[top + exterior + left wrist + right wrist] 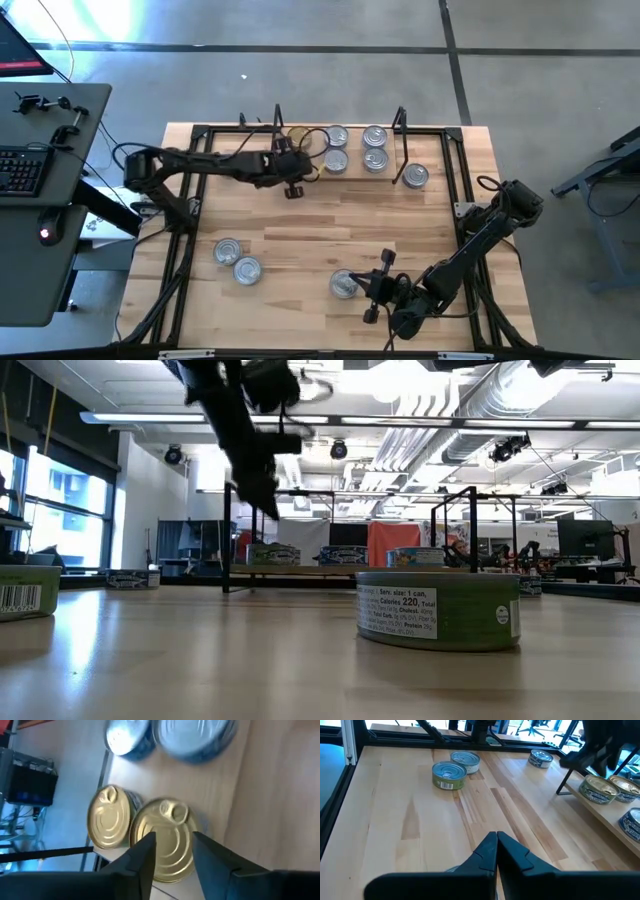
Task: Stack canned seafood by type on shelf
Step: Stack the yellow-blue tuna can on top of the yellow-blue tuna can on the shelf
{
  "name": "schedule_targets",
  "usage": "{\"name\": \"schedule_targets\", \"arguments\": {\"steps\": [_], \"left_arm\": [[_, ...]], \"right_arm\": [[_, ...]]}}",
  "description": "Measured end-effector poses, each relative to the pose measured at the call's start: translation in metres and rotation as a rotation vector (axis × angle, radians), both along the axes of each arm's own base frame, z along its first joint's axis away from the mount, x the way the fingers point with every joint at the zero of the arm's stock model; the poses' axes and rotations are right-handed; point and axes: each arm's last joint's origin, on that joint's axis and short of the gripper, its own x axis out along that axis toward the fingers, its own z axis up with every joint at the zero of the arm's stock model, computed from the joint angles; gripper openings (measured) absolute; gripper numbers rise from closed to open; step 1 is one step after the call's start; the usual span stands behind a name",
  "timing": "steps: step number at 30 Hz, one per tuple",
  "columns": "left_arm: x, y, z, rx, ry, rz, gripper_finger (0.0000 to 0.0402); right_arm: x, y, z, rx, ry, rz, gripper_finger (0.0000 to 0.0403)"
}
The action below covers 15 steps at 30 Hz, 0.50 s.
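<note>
- We see the left gripper (293,190) reaching over the near left end of the shelf (385,182), which runs along the far side of the table (300,230).
- In the left wrist view its fingers (145,862) stand partly open, one on each side of a gold-lidded tin (165,840); we cannot tell whether they touch its rim, and they do not look clamped on it.
- A second gold-lidded tin (107,817) sits just beside the first, their rims touching or nearly so.
- Further along the shelf we count four silver-lidded tins (355,150) in a close group, two by two.
- One more silver tin (415,176) lies just outside the shelf's right wire end frame (400,150).
- The right gripper (372,287) hangs well above the near side of the table with its fingers pressed together and nothing between them, as the right wrist view shows.
- Just beside it, on the table, rests a single silver-lidded tin (343,285); in the low view this is probably the green-labelled tin looming in front.
- Near the front left of the table we find two more tins (238,260) close together, one with a green label (449,775).
- Off to the left stands a grey desk (40,200) with a keyboard (20,170).
</note>
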Motion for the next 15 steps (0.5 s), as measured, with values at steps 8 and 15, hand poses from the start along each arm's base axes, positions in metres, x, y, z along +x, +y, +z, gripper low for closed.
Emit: {"name": "schedule_targets", "arguments": {"steps": [8,15], "left_arm": [[-0.019,-0.059,0.061,-0.037,-0.254,-0.139,0.0113],[-0.05,-0.137,0.063,-0.197,-0.399,-0.355,0.0087]], "right_arm": [[-0.008,-0.003,-0.01,-0.019,0.163,0.077,0.0],[-0.037,-0.019,-0.02,0.107,0.415,-0.063,0.0001]]}}
